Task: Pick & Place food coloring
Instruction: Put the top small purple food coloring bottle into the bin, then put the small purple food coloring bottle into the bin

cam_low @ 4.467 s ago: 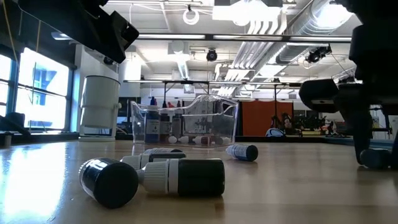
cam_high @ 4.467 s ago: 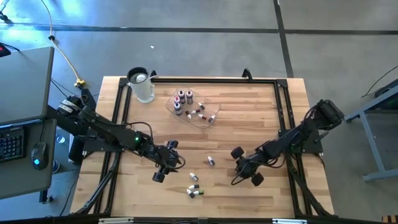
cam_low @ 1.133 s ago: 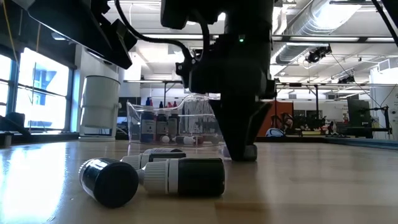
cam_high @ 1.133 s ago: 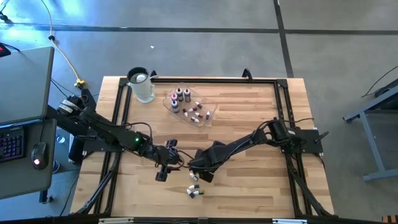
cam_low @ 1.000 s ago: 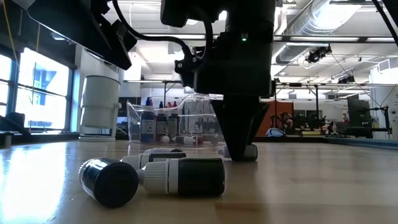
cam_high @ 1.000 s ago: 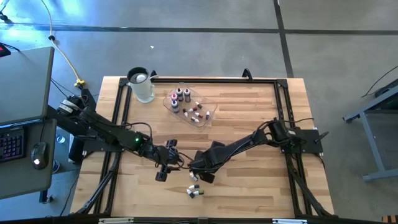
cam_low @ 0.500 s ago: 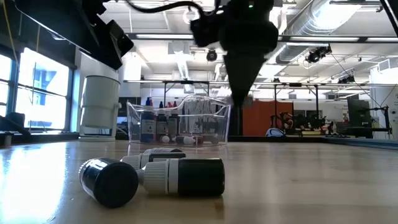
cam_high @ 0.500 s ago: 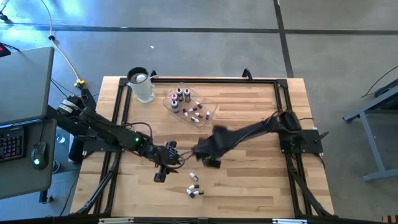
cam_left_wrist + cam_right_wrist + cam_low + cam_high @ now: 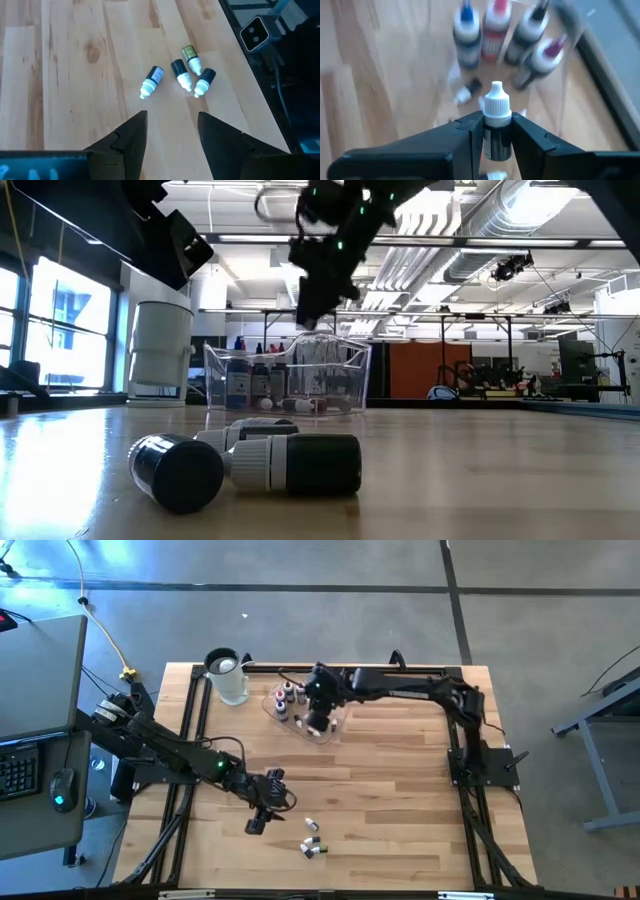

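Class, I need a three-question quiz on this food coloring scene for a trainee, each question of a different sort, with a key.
1. True or false: the right gripper holds a white-capped bottle over the clear tray.
2. How many bottles lie loose on the wood in the left wrist view? A) two B) four C) six
3. Fill in: the left gripper is ____, holding nothing.

Key: 1. true 2. B, four loose bottles 3. open

wood table (image 9: pixel 400 790) – jug (image 9: pixel 227 677) | clear tray (image 9: pixel 338 718) | 4 loose dropper bottles (image 9: pixel 313 841)
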Controlling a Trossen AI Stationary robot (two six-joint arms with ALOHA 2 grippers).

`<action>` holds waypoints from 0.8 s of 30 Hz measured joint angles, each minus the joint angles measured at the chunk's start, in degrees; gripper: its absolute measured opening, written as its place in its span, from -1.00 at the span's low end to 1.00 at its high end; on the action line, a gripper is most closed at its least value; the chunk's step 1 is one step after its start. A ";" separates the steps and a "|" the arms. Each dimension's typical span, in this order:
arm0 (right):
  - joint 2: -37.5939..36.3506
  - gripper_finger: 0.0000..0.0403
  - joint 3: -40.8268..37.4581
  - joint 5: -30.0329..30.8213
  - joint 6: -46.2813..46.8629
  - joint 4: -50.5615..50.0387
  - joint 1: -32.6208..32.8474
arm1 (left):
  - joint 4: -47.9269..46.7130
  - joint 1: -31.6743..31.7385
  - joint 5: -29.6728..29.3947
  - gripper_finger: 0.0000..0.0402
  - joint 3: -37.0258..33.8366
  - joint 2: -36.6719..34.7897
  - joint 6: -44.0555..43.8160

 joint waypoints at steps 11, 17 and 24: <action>8.05 -0.54 -0.13 -4.73 -10.43 -5.74 -4.79 | -0.40 0.02 -0.09 -0.13 0.00 0.00 0.00; 7.96 -0.42 -0.03 -0.20 -16.96 -3.91 -3.53 | -0.46 0.02 0.02 -0.13 0.00 0.00 0.00; 5.60 -0.31 3.56 2.45 -12.41 -8.09 -1.36 | 0.13 0.02 0.04 -0.13 0.00 0.05 0.26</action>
